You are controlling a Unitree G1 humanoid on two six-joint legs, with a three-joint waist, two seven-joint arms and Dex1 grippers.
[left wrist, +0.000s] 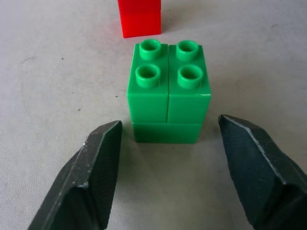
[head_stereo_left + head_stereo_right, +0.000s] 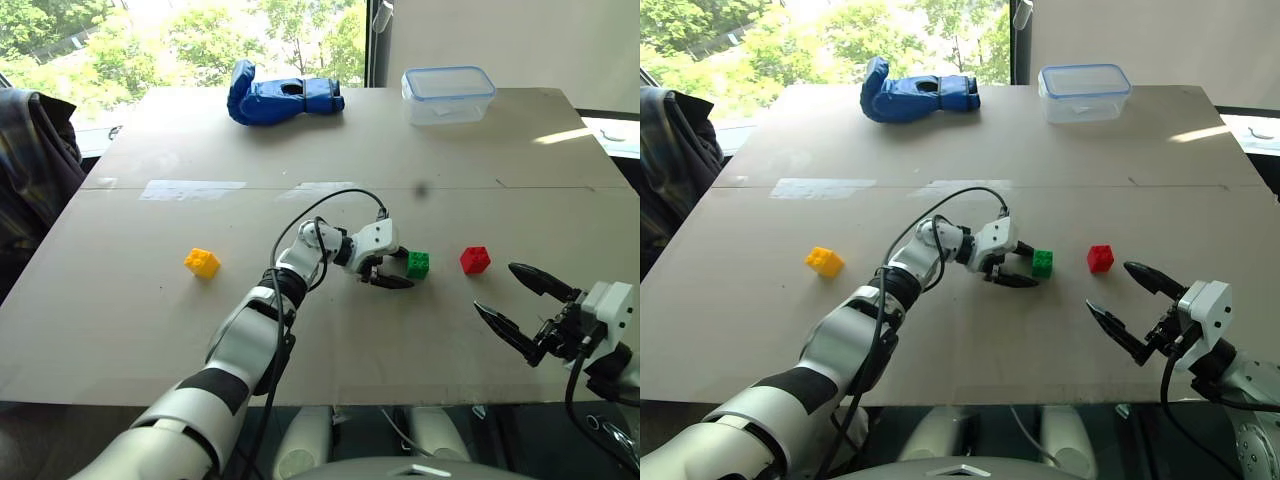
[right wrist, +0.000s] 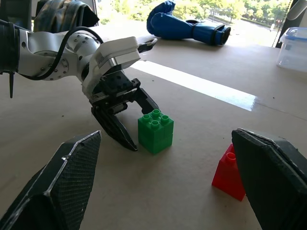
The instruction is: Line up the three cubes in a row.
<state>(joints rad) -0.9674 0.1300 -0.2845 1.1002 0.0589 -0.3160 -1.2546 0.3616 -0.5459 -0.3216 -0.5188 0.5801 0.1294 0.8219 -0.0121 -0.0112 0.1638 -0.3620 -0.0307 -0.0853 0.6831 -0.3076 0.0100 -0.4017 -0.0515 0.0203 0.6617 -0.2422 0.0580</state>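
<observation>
Three studded cubes lie on the tan table top (image 2: 330, 350). The yellow cube (image 2: 202, 262) is off to the left, the green cube (image 2: 418, 264) in the middle, and the red cube (image 2: 475, 260) a short way to its right. My left gripper (image 2: 392, 272) rests at the green cube's left side, open. In the left wrist view its fingers (image 1: 93, 167) flank the green cube (image 1: 168, 103) with a gap on both sides, and the red cube (image 1: 140, 19) stands beyond. My right gripper (image 2: 495, 287) hovers open near the front right, empty, just short of the red cube.
A blue glove (image 2: 280, 97) lies at the back centre-left and a clear lidded box (image 2: 447, 94) at the back right. A dark garment (image 2: 30, 150) hangs beside the table's left edge. A pale tape strip (image 2: 192, 189) crosses the middle of the table.
</observation>
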